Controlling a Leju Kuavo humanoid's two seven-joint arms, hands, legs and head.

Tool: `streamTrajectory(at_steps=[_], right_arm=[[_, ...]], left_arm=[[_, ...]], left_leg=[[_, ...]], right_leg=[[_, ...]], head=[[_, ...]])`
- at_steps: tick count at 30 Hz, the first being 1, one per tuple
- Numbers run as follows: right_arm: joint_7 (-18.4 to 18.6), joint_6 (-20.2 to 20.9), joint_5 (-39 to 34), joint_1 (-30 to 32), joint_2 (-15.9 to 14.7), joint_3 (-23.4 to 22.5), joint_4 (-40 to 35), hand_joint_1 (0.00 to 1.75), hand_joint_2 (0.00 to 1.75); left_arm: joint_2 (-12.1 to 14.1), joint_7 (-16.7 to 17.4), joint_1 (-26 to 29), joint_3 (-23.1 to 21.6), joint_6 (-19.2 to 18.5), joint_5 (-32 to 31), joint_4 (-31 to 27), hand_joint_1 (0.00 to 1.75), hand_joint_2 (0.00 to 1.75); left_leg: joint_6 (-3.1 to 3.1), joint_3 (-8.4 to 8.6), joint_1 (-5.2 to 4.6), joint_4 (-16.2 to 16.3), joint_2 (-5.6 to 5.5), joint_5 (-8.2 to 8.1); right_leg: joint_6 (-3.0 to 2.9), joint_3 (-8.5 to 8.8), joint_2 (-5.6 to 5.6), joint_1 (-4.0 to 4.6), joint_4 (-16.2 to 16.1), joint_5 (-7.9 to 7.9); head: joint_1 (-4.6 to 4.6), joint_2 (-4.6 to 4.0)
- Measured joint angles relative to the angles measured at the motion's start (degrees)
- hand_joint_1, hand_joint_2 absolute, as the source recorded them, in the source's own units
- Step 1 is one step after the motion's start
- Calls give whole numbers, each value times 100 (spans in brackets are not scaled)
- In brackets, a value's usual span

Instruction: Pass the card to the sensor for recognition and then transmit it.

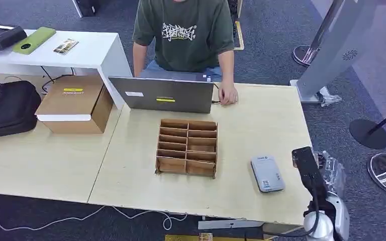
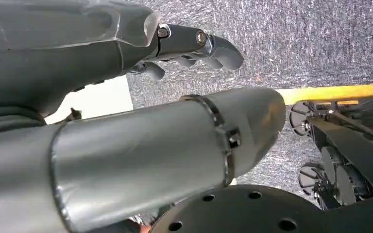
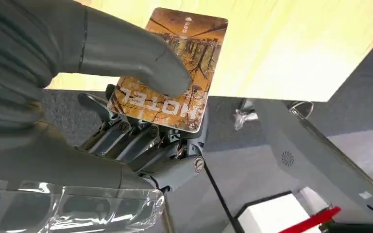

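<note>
Right robot hand (image 3: 126,121), grey thumb over dark fingers: one, clamped on one brown-and-orange printed hotel card (image 3: 175,68), thumb pressed on the card's face and the fingers behind it; in the head view this hand (image 1: 309,168) sits at the near right edge of the pale wooden bench (image 1: 261,120), just beside the sensor. Left robot hand (image 2: 194,46): one, hanging over grey carpet with nothing in it, fingers spread open. Card sensor, small grey-white rounded box with a printed label (image 1: 267,173): one, lying flat on the bench near its front right corner, apart from the card. Brown cardboard divider tray with two columns of slots (image 1: 187,147): one, mid-bench, its slots apparently empty. Grey laptop, lid towards the camera (image 1: 162,94): one, at the far edge, with one seated person in a green printed T-shirt (image 1: 186,32) resting a hand beside it. Closed brown cardboard box (image 1: 75,103): one, on the adjoining bench to the left. Step judged in hand: card held, not yet presented. Next move calls for carrying the card leftward and down until it lies flat over the sensor's top, then handing it on.
</note>
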Motion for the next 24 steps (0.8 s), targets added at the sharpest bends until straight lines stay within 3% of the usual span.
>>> streamTrajectory(at_steps=[13,24], right_arm=[[184,179,-105,-381,-2,61,1017,175,175],[302,256,-203,-923,-238,18,2163,175,175]], left_arm=[[31,0,-3,0,-4,-206,0,0,0],[153,2,-29,0,17,-494,0,0,0]], left_leg=[[0,1,0,0,0,0],[0,4,0,1,2,0]], right_leg=[[0,0,1,0,0,0],[0,1,4,0,0,0]], head=[[2,0],[2,0]])
